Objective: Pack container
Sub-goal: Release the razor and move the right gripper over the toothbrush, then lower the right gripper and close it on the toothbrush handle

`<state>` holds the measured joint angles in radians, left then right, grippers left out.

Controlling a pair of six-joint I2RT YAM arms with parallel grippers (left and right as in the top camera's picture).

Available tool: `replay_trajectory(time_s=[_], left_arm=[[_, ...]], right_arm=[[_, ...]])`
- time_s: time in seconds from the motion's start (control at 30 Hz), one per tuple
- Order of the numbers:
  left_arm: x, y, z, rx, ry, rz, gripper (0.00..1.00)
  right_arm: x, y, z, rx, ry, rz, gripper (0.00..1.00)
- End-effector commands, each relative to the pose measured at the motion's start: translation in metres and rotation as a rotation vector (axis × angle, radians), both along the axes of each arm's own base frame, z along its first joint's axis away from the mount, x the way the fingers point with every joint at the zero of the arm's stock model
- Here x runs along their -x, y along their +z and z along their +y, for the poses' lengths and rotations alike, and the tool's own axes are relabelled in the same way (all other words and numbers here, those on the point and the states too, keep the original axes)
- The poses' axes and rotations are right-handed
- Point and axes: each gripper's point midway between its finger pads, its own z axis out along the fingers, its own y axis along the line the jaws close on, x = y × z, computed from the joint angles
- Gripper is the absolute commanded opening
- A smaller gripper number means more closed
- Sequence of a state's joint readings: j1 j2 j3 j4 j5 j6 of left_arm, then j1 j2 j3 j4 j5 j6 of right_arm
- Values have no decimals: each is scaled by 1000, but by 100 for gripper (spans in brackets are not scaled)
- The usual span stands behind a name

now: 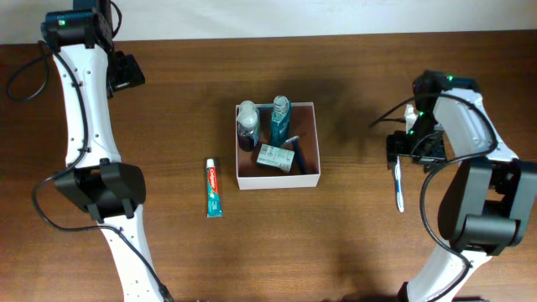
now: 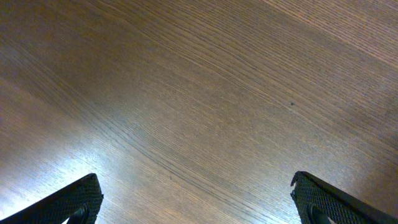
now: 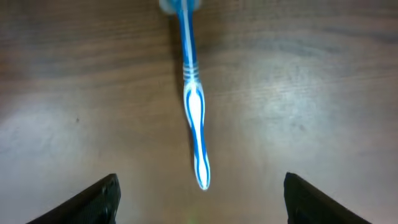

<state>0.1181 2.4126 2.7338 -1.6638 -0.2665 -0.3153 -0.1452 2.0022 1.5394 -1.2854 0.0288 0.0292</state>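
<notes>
1. Overhead view: the container [image 1: 277,180] stands in the middle of the frame on the bench [image 1: 352,252]. It already holds two bottles [image 1: 247,124], a soap box [image 1: 271,157] and a razor [image 1: 295,151]. A toothpaste tube [image 1: 213,188] lies on the bench to its left, apart from it. A toothbrush [image 1: 398,186] lies at the right of the frame, well apart from the container, just below the end of the right arm [image 1: 470,126]. The end of the left arm [image 1: 84,92] is at the upper left, far from all these things.

2. Left wrist view: the left fingers [image 2: 68,202] are spread fully and hold nothing. Only bare bench is under them.

3. Right wrist view: the right fingers [image 3: 99,199] show in the two lower corners, wide apart and holding nothing. The toothbrush [image 3: 194,112] lies flat between them, its handle end near the bottom and its head cut by the top edge.

4. The step in hand seems to be picking up the toothbrush.
   - Go straight down and keep the handle in the middle of the gap.
   - The handle is thin and lies low, so the tips should come almost to the bench before closing.
   - Close across the thicker white part, because the narrow end may slip out.
   - Lift it level, then carry it to the free floor at the right side of the container.
</notes>
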Motion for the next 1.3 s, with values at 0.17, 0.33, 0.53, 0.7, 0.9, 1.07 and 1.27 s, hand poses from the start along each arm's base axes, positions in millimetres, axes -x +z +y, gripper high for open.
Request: replay_trajectory(time_s=[0.17, 0.33, 0.53, 0.7, 0.9, 1.07, 1.27], left_arm=[[1, 2, 1, -5, 15, -3, 99], [1, 2, 1, -5, 15, -3, 99], [1, 2, 1, -5, 15, -3, 99], [1, 2, 1, -5, 15, -3, 99], [1, 2, 1, -5, 15, -3, 99], [1, 2, 1, -5, 15, -3, 99], [1, 2, 1, -5, 15, -3, 99]], right_arm=[[-2, -23, -2, 25, -59, -40, 79], [8, -35, 0, 22, -58, -14, 76], [13, -36, 1, 17, -63, 3, 75], [13, -42, 1, 19, -64, -7, 75], [26, -51, 3, 23, -102, 29, 75], [29, -50, 6, 22, -100, 39, 75], [22, -51, 14, 25, -70, 14, 75]])
